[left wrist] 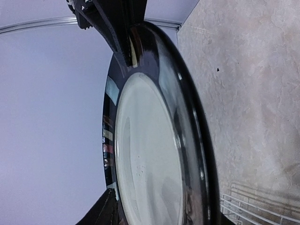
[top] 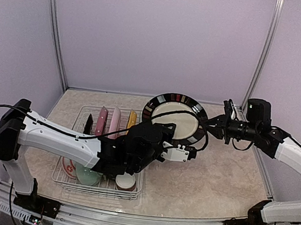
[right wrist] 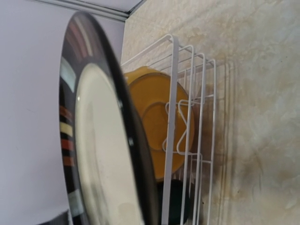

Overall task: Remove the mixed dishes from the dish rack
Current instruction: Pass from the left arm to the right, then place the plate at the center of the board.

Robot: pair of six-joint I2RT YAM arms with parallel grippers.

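Black plate point(top: 174, 118) lifted out of rack point(top: 77, 119), clamped by right hand; left hand letting go; other dishes point(top: 115, 122) remain racked.

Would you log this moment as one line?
plate upright outside rack | left gripper letting go of lower rim | right gripper clamps far rim | other dishes in rack

I see the black-rimmed plate point(left wrist: 150, 159), cream in the centre, standing on edge and filling my view, a black finger point(left wrist: 117, 35) against its top rim, with marbled table point(left wrist: 253, 84) and a corner of the white wire rack point(left wrist: 248, 205) at right.
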